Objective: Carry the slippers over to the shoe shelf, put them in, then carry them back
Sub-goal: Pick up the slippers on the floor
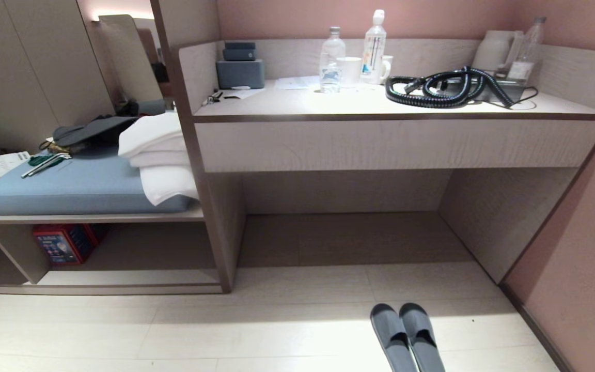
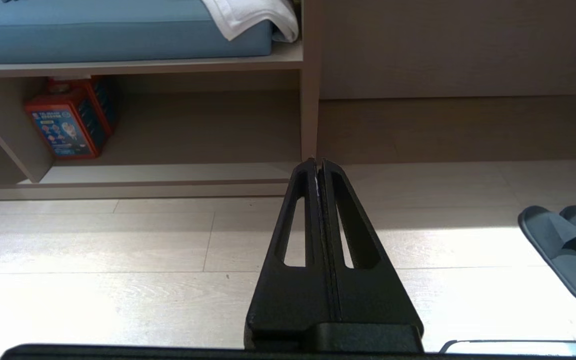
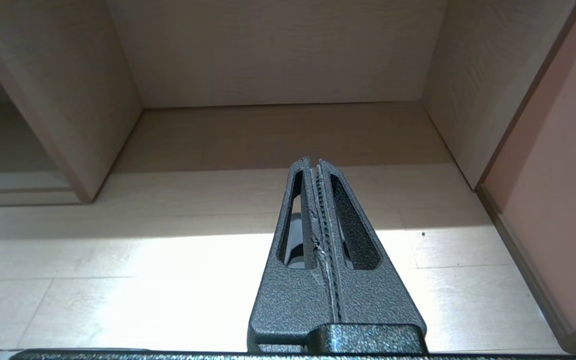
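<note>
The grey-blue slippers (image 1: pixel 406 335) lie side by side on the pale floor at the near right, toes pointing away from me; the left wrist view shows them too (image 2: pixel 563 250), off to that arm's right. The shoe shelf (image 1: pixel 127 278) is the low cubby under the cushioned bench at the left, also seen as the shoe shelf (image 2: pixel 168 172) ahead of the left arm. My left gripper (image 2: pixel 316 162) is shut and empty, low above the floor. My right gripper (image 3: pixel 314 162) is shut and empty, facing the recess under the desk. Neither gripper shows in the head view.
A red box (image 1: pixel 62 243) stands at the left inside the shelf. Above it are a blue cushion (image 1: pixel 70 186) and folded white towels (image 1: pixel 158 155). The desk (image 1: pixel 380 147) carries bottles and a coiled black cable (image 1: pixel 442 85). A pink wall (image 1: pixel 586 268) closes the right side.
</note>
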